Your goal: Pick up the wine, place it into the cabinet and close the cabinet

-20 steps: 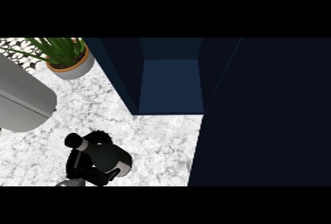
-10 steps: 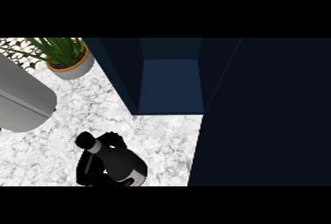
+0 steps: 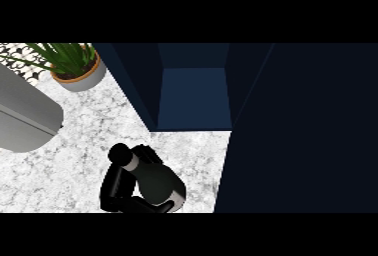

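Below centre, over the tabletop, my left hand has its fingers clenched round the wine. I see the bottle tilted, cap toward upper left, near the open cabinet and still outside it.

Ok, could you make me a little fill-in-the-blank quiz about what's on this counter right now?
1. The hand has its fingers curled round a dark ____.
2. The door of the cabinet stands ____.
3. The pot at the back left of the counter holds a green ____.
Missing words: bottle; open; plant.
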`<state>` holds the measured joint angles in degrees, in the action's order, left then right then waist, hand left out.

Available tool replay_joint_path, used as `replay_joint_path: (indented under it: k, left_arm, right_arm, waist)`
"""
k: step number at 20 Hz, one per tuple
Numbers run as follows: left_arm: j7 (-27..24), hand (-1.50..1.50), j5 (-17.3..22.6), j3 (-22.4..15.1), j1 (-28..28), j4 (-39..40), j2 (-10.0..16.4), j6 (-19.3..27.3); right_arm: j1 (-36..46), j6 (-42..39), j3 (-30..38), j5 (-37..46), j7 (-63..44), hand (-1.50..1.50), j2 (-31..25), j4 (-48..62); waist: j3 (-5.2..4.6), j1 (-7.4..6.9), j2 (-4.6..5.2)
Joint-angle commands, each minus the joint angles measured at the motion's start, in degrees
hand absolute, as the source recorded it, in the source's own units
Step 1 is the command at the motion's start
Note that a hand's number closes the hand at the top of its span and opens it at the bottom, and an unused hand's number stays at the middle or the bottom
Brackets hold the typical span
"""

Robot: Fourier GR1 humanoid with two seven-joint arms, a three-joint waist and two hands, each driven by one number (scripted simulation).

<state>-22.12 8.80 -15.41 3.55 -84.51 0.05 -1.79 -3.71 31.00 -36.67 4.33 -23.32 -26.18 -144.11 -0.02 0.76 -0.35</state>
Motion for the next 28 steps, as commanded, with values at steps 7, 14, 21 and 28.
replay_joint_path:
  k: [7, 14, 21, 28]
  left_arm:
    - [-0.59, 1.5, -1.1, -2.68, -8.8, 3.86, -0.05, 13.77]
    - [4.65, 1.5, -2.32, -3.56, -17.51, 8.86, -0.05, 19.73]
    - [3.04, 1.5, -0.02, 2.12, -28.77, 20.6, -0.05, 16.91]
    - [-0.01, 1.5, 1.0, 5.09, -33.6, 29.86, 0.2, 14.28]
  right_arm:
    - [-5.73, -1.31, 1.5, -0.74, -2.24, -1.5, -4.04, -13.74]
    - [-7.76, -1.45, 1.77, -0.98, 0.06, -1.5, -4.86, -12.93]
    - [-5.3, -1.7, 1.73, -3.3, 2.05, -1.5, -2.97, -10.01]
    - [-9.64, -3.87, 3.69, -5.15, 5.1, -1.5, -4.55, -10.92]
  waist:
    - [0.0, 0.73, 0.18]
    - [0.03, 0.86, 0.17]
    - [-0.01, 0.89, 0.43]
    - [0.01, 1.17, 0.47]
